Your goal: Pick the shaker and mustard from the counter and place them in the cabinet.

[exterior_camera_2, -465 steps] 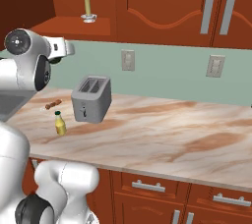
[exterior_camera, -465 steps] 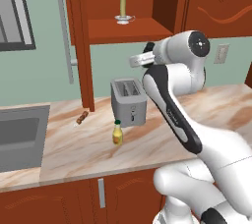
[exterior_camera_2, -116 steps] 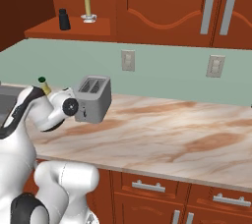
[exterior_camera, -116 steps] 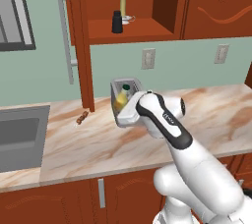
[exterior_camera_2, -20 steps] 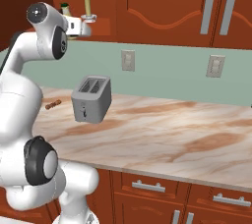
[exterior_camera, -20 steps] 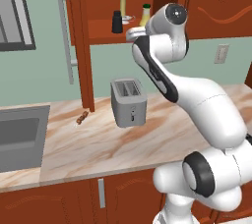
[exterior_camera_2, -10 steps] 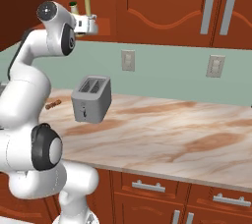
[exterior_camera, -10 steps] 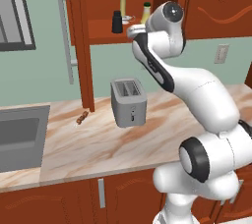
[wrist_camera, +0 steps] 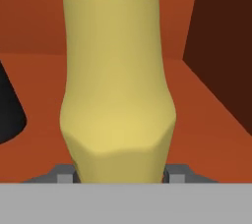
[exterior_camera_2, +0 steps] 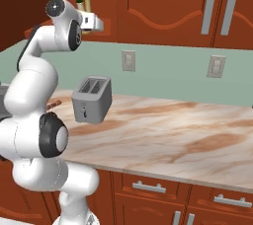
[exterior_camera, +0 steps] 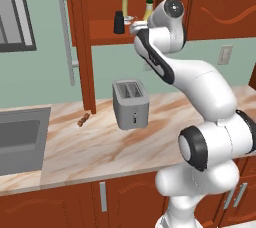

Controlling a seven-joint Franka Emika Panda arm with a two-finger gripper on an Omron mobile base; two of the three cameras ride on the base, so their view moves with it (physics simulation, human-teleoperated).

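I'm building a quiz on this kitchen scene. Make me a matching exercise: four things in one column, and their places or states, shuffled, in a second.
Things:
1. shaker
2. mustard
3. toaster
4. sink

Places or states:
a. set into the counter at its left end
b. between the gripper fingers, up at the cabinet niche
c. standing free on the niche shelf, left of the candle
d. on the counter, below the niche

Pairs: 1-c, 2-b, 3-d, 4-a
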